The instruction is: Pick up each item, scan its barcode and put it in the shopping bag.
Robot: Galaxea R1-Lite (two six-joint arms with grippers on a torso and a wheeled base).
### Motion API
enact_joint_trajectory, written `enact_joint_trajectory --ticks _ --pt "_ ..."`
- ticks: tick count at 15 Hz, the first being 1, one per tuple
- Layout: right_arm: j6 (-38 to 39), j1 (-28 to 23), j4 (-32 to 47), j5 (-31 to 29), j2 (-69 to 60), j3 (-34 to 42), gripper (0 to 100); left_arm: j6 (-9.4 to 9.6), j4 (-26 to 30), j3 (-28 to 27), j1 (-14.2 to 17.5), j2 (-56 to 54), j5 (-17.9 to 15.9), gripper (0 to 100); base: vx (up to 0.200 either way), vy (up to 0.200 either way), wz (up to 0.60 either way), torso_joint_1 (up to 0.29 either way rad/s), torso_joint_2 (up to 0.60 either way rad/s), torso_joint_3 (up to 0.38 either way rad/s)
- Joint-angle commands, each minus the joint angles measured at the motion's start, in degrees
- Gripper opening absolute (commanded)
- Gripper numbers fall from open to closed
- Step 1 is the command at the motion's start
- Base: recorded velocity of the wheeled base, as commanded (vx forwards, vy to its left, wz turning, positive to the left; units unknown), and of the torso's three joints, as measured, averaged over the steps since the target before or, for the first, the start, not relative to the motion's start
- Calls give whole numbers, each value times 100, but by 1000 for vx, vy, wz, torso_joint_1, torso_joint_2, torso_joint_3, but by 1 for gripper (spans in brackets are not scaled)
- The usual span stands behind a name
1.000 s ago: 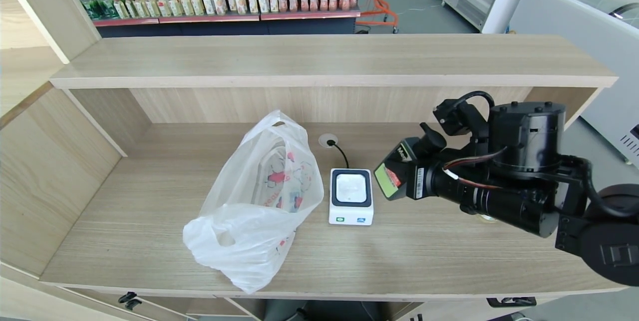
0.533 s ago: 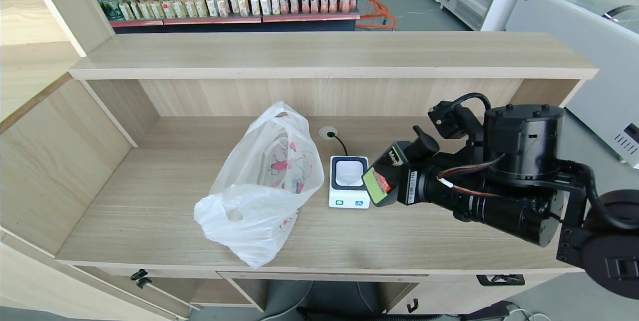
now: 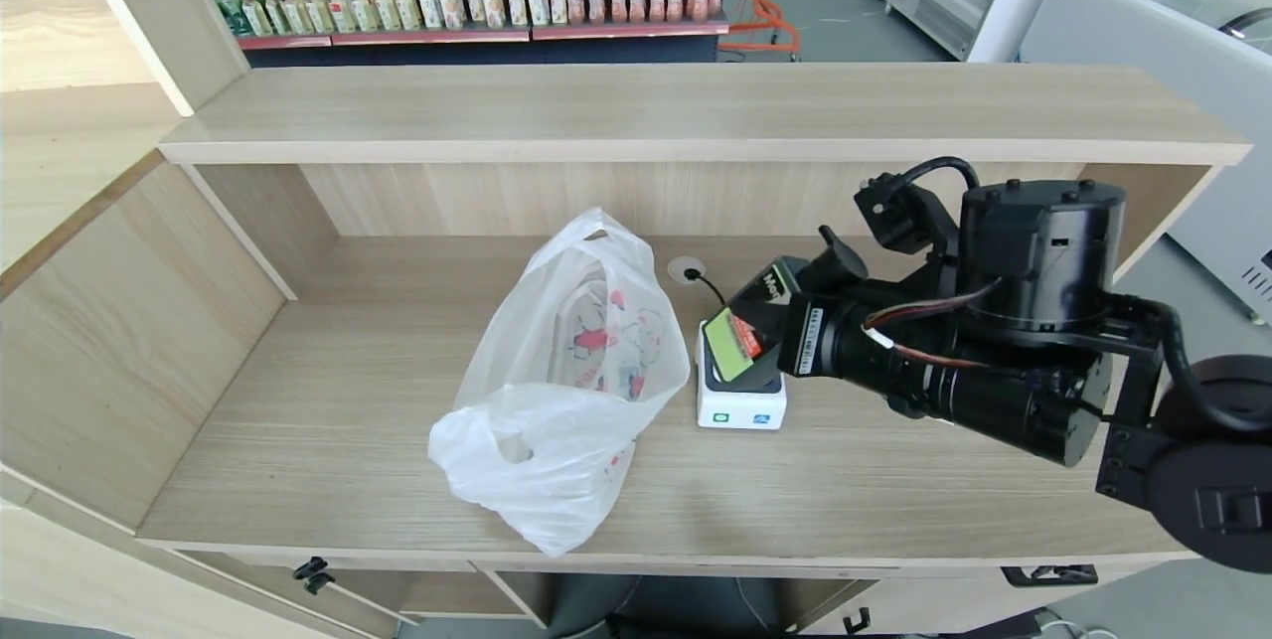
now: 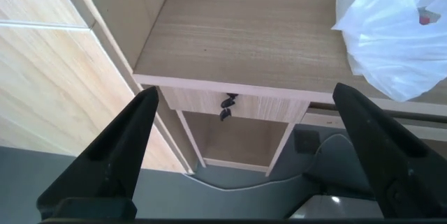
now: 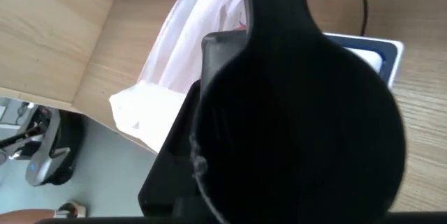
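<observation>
My right gripper (image 3: 770, 321) is shut on a small black box (image 3: 747, 336) with a green and red face, held just above the white barcode scanner (image 3: 740, 402). In the right wrist view the black box (image 5: 230, 112) is close up, with a corner of the scanner (image 5: 380, 56) behind it. The white shopping bag (image 3: 571, 381) lies on the counter to the left of the scanner, with printed items inside. The left gripper (image 4: 244, 154) is open, off the counter's front left edge, with a corner of the bag (image 4: 398, 39) beyond it.
The wooden counter (image 3: 328, 420) has a raised back ledge (image 3: 696, 107) and a side wall on the left. The scanner's cable (image 3: 708, 286) runs to a hole at the back. Drawer handles (image 4: 227, 105) sit below the front edge.
The right gripper has carried the black box leftward from beside the scanner to over its top. The head camera has shifted, so the whole scene has slid right.
</observation>
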Motion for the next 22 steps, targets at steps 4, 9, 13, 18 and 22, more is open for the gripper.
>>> enact_joint_trajectory --ticks 4,9,13,18,22 --pt "-21 24 50 -83 595 -486 0 -1 0 0 2 -2 3 100 0 50 0 -3 -2 2" --pt "-346 24 463 -30 938 -679 0 -1 0 0 2 -2 3 100 0 0 0 0 0 0" --pt "-425 -196 463 198 1026 -626 0 -1 0 0 2 -2 3 100 0 0 0 0 0 0" --pt "-838 -389 454 242 1492 -1048 0 -1 0 0 2 -2 3 100 0 0 0 0 0 0" --pt "-1269 -283 -30 409 2230 -1716 0 -1 0 0 2 -2 3 100 0 0 0 0 0 0"
